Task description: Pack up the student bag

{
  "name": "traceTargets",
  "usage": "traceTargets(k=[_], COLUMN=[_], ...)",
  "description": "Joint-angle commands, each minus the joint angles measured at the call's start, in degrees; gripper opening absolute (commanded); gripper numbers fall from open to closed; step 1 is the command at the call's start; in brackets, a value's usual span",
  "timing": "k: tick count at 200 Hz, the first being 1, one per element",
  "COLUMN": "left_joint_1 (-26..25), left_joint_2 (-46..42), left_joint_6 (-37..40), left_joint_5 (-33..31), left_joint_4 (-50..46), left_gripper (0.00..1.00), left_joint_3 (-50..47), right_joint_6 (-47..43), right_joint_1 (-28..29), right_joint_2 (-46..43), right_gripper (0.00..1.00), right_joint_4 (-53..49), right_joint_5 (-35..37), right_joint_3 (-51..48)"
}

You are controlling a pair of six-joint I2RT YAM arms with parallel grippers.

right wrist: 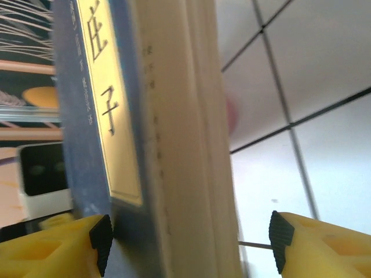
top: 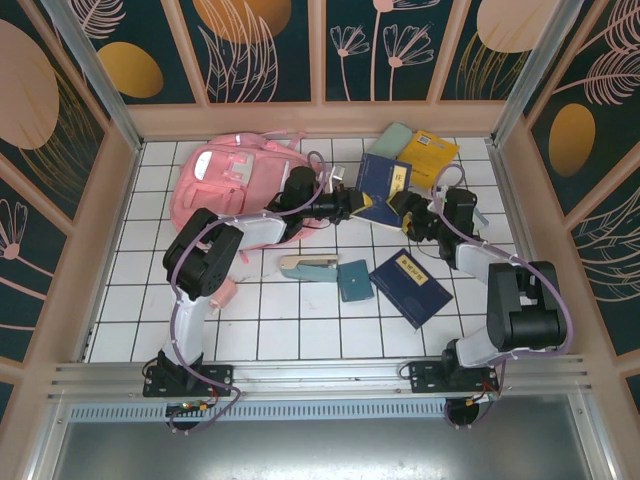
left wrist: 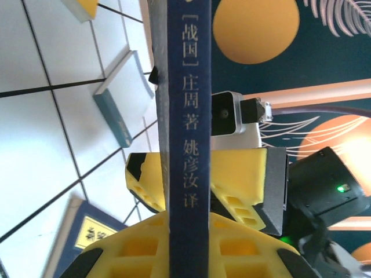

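Two grippers are facing each other above the middle of the white tiled table [top: 300, 330], with a navy book [top: 383, 180] held roughly flat between them. The left gripper [top: 352, 205] is clenching that book at its spine, and in the left wrist view its yellow fingers [left wrist: 145, 249] are pressing in on both sides of the lettered spine [left wrist: 186, 116]. The right gripper [right wrist: 188, 243] is standing released around the same book: one black pad [right wrist: 102, 238] is sitting against the blue cover [right wrist: 93, 116], while the other pad is hanging clear of the page edges with tile showing in the gap. The student bag [top: 225, 185] is lying flat at the far left of the table, just behind the left arm's forearm. A yellow book [top: 430, 155] and a pale green case [top: 392, 140] are lying near the back wall, and a second navy book [top: 411, 287], a teal wallet [top: 355, 280] and a small pink pouch [top: 226, 292] are resting nearer the arm bases.
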Motion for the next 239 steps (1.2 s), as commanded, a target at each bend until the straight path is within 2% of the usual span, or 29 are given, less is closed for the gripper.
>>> traceTargets(k=[1, 10, 25, 34, 47, 59, 66, 73, 80, 99, 123, 137, 166, 178, 204, 239], left_joint_1=[0.25, 0.25, 0.19, 0.35, 0.34, 0.35, 0.45, 0.65, 0.83, 1.66, 3.34, 4.34, 4.66, 4.66, 4.62, 4.41], left_joint_2=[-2.66, -2.80, -3.11, -3.40, -3.90, -4.46, -4.81, -5.19, -5.70, -7.19, -8.16, -8.29, -6.47, -4.44, 0.88, 4.03], left_joint_6=[-5.14, -6.10, -5.73, -4.40, -1.93, 0.78, 2.92, 6.10, 9.87, 21.21, 31.25, 35.52, 43.73, 46.32, 50.36, 52.69], left_joint_5=[3.00, 3.19, 3.32, 3.16, 2.84, 2.42, 1.99, 1.29, 0.09, -5.72, -13.92, -20.79, -42.93, -49.25, -56.79, -58.13], left_joint_4=[10.18, 11.51, 10.77, 8.81, 5.57, 1.54, -1.70, -6.22, -11.56, -26.68, -41.05, -47.44, -60.02, -64.05, -70.65, -71.54], left_gripper=[0.00, 0.00, 0.00, 0.00, 0.00, 0.00, 0.06, 0.20, 0.29, 0.38, 0.41, 0.42, 0.46, 0.49, 0.51, 0.54], left_joint_3=[-1.23, -1.72, -2.01, -1.91, -1.70, -1.16, -0.54, 0.44, 1.68, 5.34, 9.66, 11.44, 16.12, 18.42, 23.82, 24.51], right_joint_6=[6.68, 8.21, 10.10, 10.21, 9.50, 7.77, 6.31, 4.82, 3.49, 0.81, -1.92, -3.48, -5.54, -5.93, -6.39, -6.10], right_joint_1=[-1.09, -1.34, -1.81, -2.22, -2.47, -2.52, -2.50, -2.59, -2.56, -2.66, -2.66, -2.68, -2.55, -2.42, -2.09, -1.64], right_joint_2=[0.52, 1.23, 1.59, 1.33, 0.76, -0.02, -0.55, -1.30, -1.87, -3.45, -5.40, -6.44, -8.45, -8.94, -9.31, -9.23], right_gripper=[0.74, 0.70, 0.55, 0.42, 0.17, 0.00, 0.00, 0.00, 0.00, 0.00, 0.00, 0.00, 0.00, 0.00, 0.00, 0.00], right_joint_4=[14.61, 17.42, 20.19, 20.23, 19.15, 16.20, 13.85, 11.40, 9.19, 5.04, 0.71, -1.97, -5.41, -6.07, -6.81, -6.63], right_joint_5=[-8.65, -10.06, -10.56, -10.25, -10.12, -9.83, -9.43, -8.68, -7.97, -6.48, -4.68, -3.40, -1.60, -1.35, -0.94, -0.83], right_joint_3=[-1.24, -1.42, -1.92, -2.04, -1.87, -1.24, -0.72, -0.38, 0.05, 0.65, 1.09, 1.47, 1.63, 1.57, 1.40, 1.22])
